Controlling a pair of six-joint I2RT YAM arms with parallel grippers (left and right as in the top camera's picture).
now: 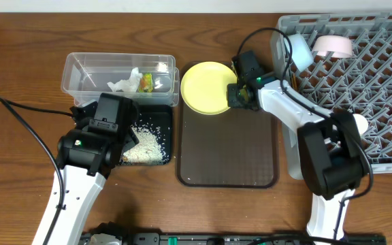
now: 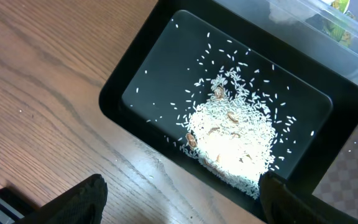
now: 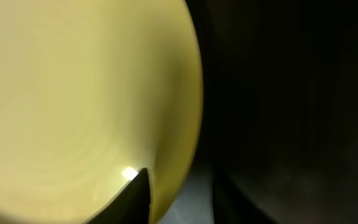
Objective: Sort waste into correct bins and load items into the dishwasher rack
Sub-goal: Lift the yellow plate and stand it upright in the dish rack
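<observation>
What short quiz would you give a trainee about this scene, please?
1. True or false: the rice lies in the clear tub.
2. Which gripper is at the rim of the yellow plate: A left, B right, C neither?
3. Where is the tissue?
Key: 1 false, it lies in the black tray; 2 B, the right gripper; 3 in the clear tub, beside the wrapper.

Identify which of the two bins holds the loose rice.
The shallow black tray, with rice piled inside; the clear tub holds a tissue and wrapper instead.
</observation>
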